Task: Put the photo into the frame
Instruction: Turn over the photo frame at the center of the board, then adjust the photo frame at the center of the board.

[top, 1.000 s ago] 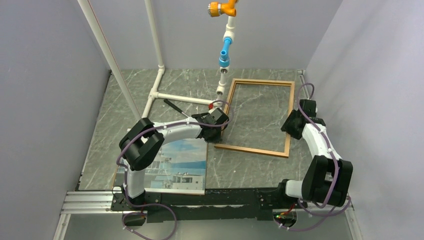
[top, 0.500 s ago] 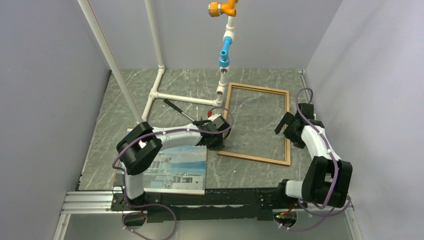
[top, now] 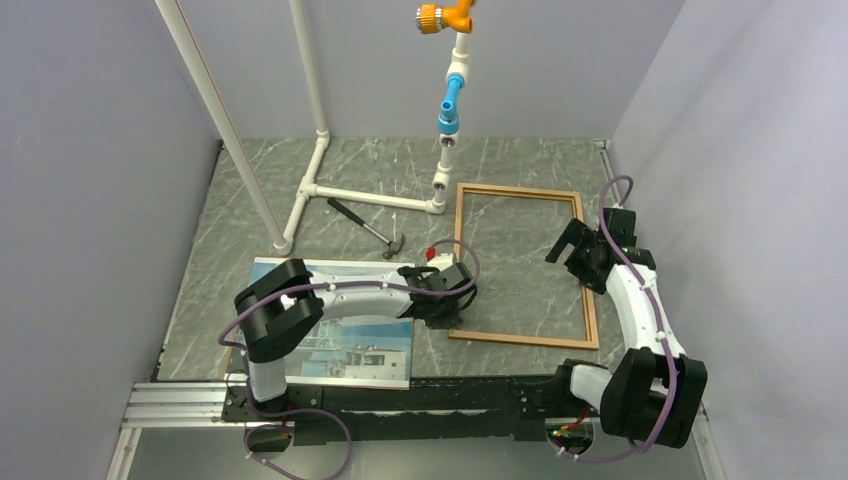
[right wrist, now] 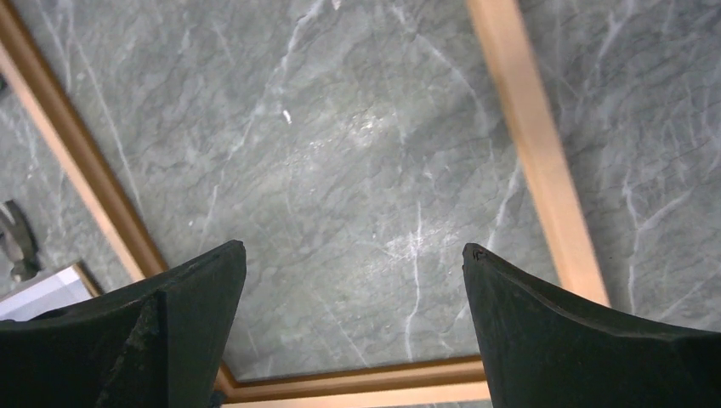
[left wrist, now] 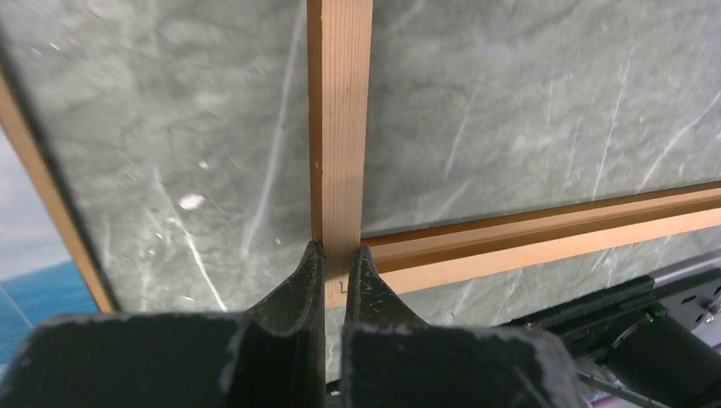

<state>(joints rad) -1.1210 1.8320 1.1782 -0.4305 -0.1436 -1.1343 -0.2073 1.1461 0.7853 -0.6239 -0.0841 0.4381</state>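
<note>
One frame [top: 520, 341] | thin orange-brown wooden rails (grey marble [top: 520, 260] inside) | flat

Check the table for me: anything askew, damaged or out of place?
Nothing is damaged or spilled. The frame sits nearly square to the table, the left gripper shut on its near-left corner. The one stray item is a hammer lying beyond the photo.

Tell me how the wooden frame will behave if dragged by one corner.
The frame probably stays stiff: its rails look straight and joined. Likely light: thin rails, open middle. Pinched at one corner by the left claw, it may pivot on the smooth table.
</note>
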